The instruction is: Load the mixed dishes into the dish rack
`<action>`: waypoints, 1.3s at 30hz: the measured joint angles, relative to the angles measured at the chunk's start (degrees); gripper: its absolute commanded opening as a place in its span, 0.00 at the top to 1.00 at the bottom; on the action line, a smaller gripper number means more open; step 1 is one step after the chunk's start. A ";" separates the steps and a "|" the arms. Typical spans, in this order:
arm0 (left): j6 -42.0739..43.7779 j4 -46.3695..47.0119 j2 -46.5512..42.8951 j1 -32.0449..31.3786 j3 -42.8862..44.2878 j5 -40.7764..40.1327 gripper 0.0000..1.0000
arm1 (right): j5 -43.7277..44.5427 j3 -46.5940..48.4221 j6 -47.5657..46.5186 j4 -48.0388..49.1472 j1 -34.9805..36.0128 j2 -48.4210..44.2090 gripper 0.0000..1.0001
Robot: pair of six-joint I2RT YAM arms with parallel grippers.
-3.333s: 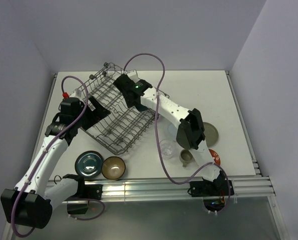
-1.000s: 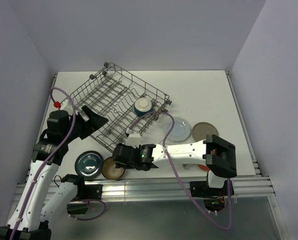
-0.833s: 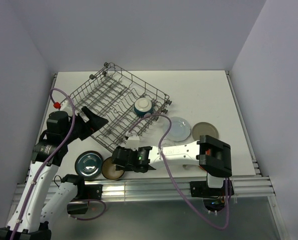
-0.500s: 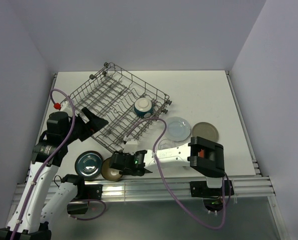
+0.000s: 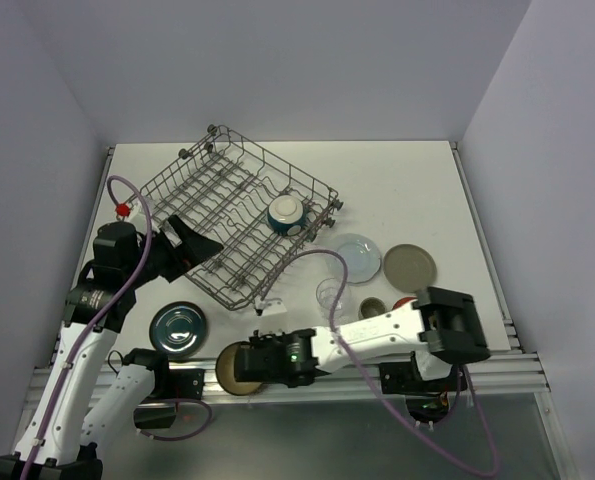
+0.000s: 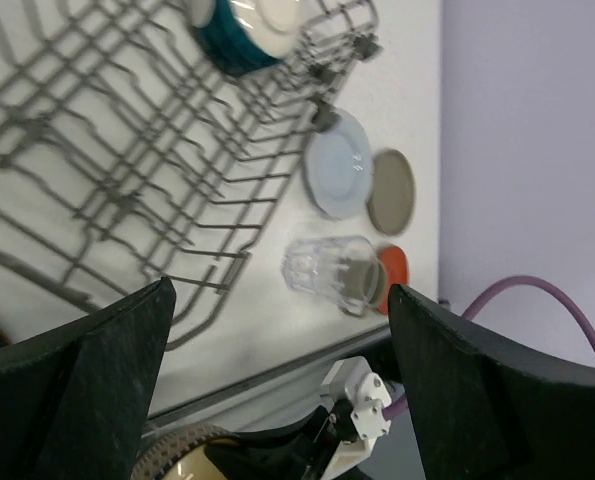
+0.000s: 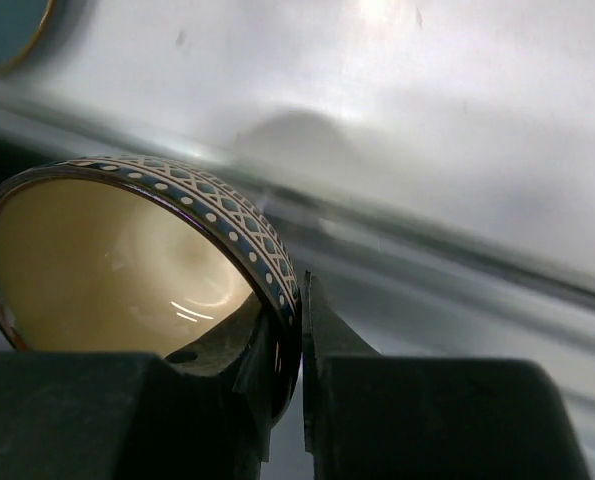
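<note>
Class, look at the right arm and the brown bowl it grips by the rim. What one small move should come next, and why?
Probably raise the brown bowl and swing it toward the dish rack. The right gripper is shut on its rim, one finger inside and one outside, and the bowl hangs tilted over the near rail, well short of the rack's open tine rows.

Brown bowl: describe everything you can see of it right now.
The brown bowl looks like glazed ceramic: glossy cream-tan inside, a brown lip, and an outer band of dark blue with white dots and a lattice pattern. It looks tilted in the wrist view. The right gripper pinches its wall, one finger inside and one outside. Seen from above, it is over the metal rail at the near edge. Whether it touches the rail I cannot tell.
</note>
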 measured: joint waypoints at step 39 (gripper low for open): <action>-35.58 61.83 15.61 -26.43 -8.22 23.82 0.01 | -35.32 -14.88 -27.36 8.85 -38.53 -55.84 1.00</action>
